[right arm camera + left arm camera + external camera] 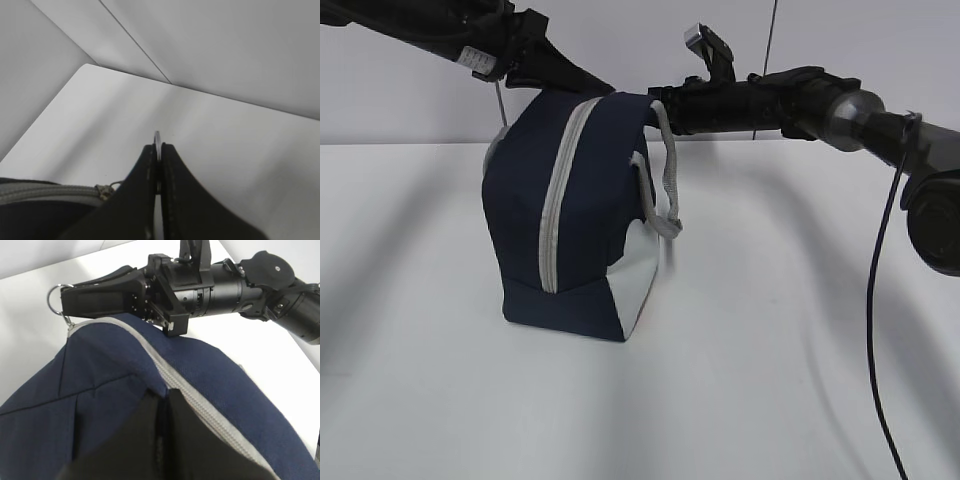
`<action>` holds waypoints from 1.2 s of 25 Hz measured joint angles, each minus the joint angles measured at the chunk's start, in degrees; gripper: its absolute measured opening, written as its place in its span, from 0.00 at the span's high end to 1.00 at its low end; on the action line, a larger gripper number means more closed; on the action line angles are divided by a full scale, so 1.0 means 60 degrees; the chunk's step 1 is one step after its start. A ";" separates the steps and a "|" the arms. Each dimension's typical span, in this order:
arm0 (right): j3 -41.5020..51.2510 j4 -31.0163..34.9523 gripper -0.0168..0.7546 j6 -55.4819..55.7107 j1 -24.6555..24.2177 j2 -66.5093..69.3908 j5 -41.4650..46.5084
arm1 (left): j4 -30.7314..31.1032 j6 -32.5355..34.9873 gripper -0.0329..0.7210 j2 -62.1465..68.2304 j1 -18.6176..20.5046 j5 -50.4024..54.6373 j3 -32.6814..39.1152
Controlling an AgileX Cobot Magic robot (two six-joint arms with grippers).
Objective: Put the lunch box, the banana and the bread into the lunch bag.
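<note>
The lunch bag (pixel 590 200) stands upright on the white table (pixel 770 350), navy with a grey zipper (pixel 558 190) that looks closed along its front and top. My right gripper (pixel 655 100) reaches in from the right to the bag's top. In the right wrist view it (pixel 159 147) is shut on the metal ring pull (pixel 157 137), beside the zipper slider (pixel 104 190). My left gripper (pixel 166 395) is shut, pinching the bag's fabric (pixel 100 390) next to the zipper. The ring (pixel 54 301) also shows in the left wrist view. The lunch box, banana and bread are out of view.
A grey strap handle (pixel 668 180) hangs down the bag's right side over the white panel (pixel 645 270). A black cable (pixel 880 300) hangs from the right arm. A pale wall (pixel 640 60) stands behind the table.
</note>
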 joint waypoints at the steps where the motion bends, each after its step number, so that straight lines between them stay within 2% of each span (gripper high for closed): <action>1: 0.0000 -0.0017 1.00 0.0020 0.0000 0.0000 0.0000 | 0.0000 0.0000 0.94 0.0000 0.0000 0.0006 0.0000; 8: 0.0000 -0.0081 0.99 0.0357 0.0000 0.0000 0.0000 | 0.0000 -0.0050 0.94 0.0000 0.0000 -0.0003 0.0000; 11: 0.0000 -0.0189 0.91 0.0433 -0.0013 0.0019 0.0044 | 0.0020 -0.0347 0.89 0.0000 0.0000 -0.0064 0.0000; 12: 0.0000 -0.0247 0.87 0.0433 -0.0022 0.0019 0.0145 | 0.0020 -0.0400 0.84 0.0000 0.0000 -0.0049 0.0000; 14: 0.0000 -0.0474 0.73 0.0433 -0.0099 0.0075 0.0408 | -0.0040 -0.0464 0.70 -0.0033 0.0000 0.0026 0.0000; 16: 0.0019 -0.0573 0.55 0.0433 -0.0149 0.0113 0.0499 | -0.0114 -0.0473 0.48 -0.0046 0.0000 0.0075 0.0000; 18: -0.0045 -0.0610 0.39 0.0433 -0.0190 0.0109 0.0557 | -0.0114 -0.0482 0.31 -0.0046 -0.0013 0.0078 0.0000; 20: -0.0283 -0.0643 0.32 0.0433 -0.0190 0.0109 0.0572 | -0.0144 -0.0492 0.22 -0.0046 -0.0012 0.0078 0.0000; 25: -0.0985 -0.0643 0.30 0.0433 -0.0190 0.0109 0.0461 | -0.0094 -0.0492 0.18 -0.0068 0.0001 0.0090 0.0000; 30: -0.1769 -0.0643 0.30 0.0478 -0.0190 0.0088 0.0003 | 0.0683 -0.1068 0.18 -0.0682 0.0117 -0.0006 0.0000</action>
